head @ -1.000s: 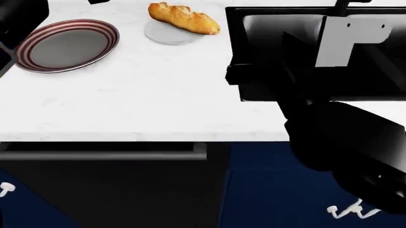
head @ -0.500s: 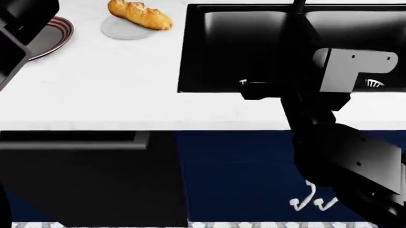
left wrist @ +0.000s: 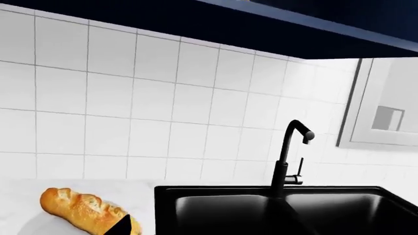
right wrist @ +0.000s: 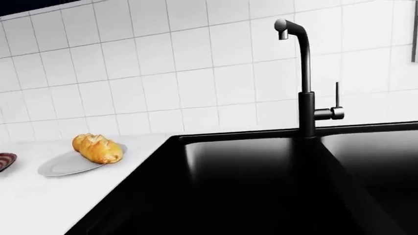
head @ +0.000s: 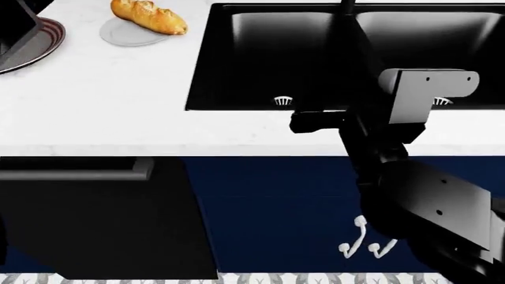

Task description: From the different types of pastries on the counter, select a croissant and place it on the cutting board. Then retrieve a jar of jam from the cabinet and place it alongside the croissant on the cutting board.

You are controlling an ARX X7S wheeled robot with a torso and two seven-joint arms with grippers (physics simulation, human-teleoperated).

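The croissant, the cutting board and the jar of jam are out of view. On the white counter (head: 103,100) the golden-brown baguette (head: 150,16) lies on a small grey plate (head: 126,34) at the far left. It also shows in the left wrist view (left wrist: 85,211) and the right wrist view (right wrist: 98,148). My right gripper (head: 316,121) hangs over the front edge of the black sink (head: 268,53); its jaws are dark against the basin. My left arm (head: 16,23) is at the top left corner; only one dark fingertip (left wrist: 123,226) shows, in front of the baguette.
A red-ringed round plate (head: 39,41) lies at the far left, partly under my left arm. A black faucet (right wrist: 304,83) stands behind the double sink. White tiles cover the wall. Dark blue cabinet doors (head: 268,207) and a black appliance front (head: 94,219) lie below the counter.
The head view has shifted right along the counter: the baguette and plates slid to the left edge and more of the sink came into view. My right arm stays over the sink front.
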